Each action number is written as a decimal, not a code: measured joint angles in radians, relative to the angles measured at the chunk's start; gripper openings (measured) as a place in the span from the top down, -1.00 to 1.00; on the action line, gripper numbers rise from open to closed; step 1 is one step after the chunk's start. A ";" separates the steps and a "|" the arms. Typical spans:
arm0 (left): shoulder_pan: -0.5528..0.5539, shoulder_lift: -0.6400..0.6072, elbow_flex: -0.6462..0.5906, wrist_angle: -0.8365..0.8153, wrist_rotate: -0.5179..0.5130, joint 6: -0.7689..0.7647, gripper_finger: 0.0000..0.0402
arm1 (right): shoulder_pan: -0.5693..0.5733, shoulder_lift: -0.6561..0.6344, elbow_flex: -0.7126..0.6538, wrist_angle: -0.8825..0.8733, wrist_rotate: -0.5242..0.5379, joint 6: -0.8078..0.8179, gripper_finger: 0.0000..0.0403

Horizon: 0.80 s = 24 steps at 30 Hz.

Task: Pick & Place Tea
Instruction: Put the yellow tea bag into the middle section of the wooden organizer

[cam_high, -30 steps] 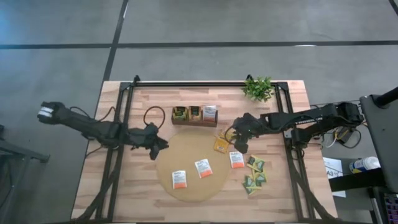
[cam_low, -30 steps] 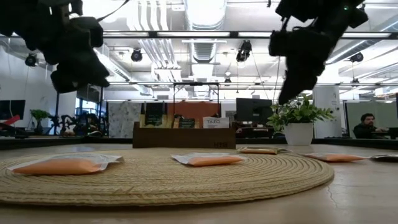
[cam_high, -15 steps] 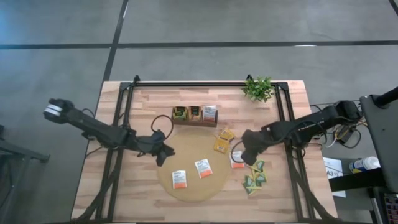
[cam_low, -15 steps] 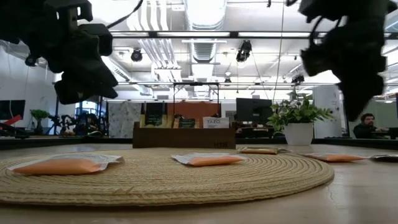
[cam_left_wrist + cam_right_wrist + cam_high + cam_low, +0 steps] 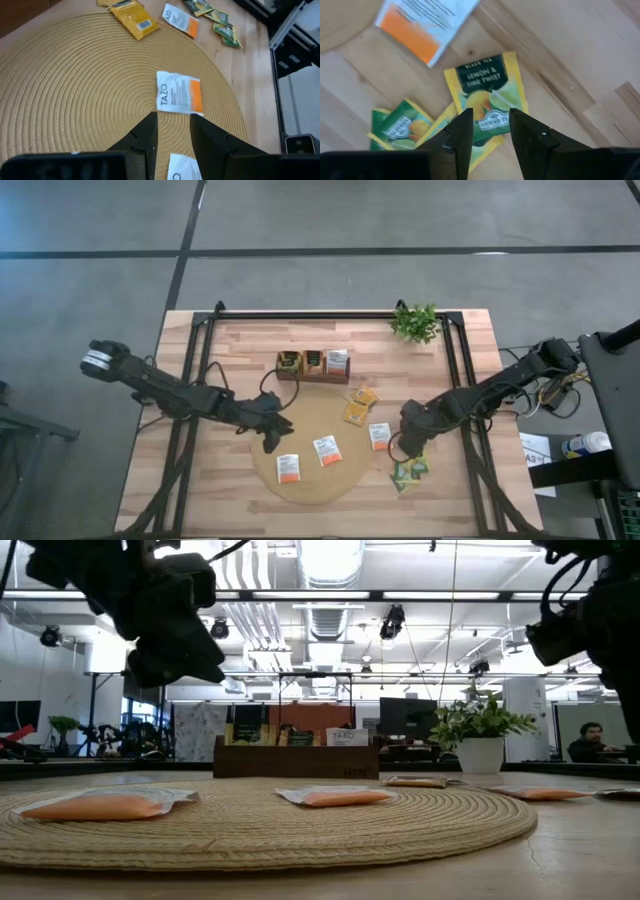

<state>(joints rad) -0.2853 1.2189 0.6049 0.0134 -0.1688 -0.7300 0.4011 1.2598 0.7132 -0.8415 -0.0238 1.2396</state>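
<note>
High view shows the right claw [image 5: 408,442] low over the loose pile of tea bags on the bare wood of the counter [image 5: 460,490], just off the edge of the round mat [image 5: 300,492]. Right wrist view shows its 2 fingers [image 5: 457,132] apart with nothing between them, and the green lemon tea bag [image 5: 487,100] lies flat right in front of them. Green tea bags [image 5: 400,127] lie beside it, partly tucked under it.

The left claw [image 5: 172,130] hangs over the mat, fingers apart and holding nothing, with a white and orange tea bag [image 5: 179,93] just ahead of it. 1 more white and orange bag lies on the mat, 1 sits at its edge, and 2 yellow ones [image 5: 357,408] lie near the dark tray [image 5: 312,376].

To do this step well, the right claw should come straight down with 1 finger on each side of the top green bag. The bag is thin and flat (so it may slide away), so the fingers likely need to press on the wood and pinch an edge. It should take only 1 bag, not the green ones under it. Then it should lift slowly.
</note>
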 joint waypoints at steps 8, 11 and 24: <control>0.003 -0.007 0.062 -0.056 0.003 -0.007 0.47 | 0.042 0.000 -0.018 0.006 0.000 0.037 0.35; 0.003 -0.011 0.085 -0.056 0.003 -0.010 0.47 | 0.047 0.000 -0.020 0.010 0.000 0.042 0.34; 0.002 -0.011 0.112 -0.055 0.003 -0.094 0.47 | 0.046 0.000 -0.021 0.047 0.056 -0.009 0.40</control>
<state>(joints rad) -0.2829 1.2083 0.7166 -0.0420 -0.1658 -0.8236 0.4470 1.2598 0.6926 -0.7943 0.0325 1.2309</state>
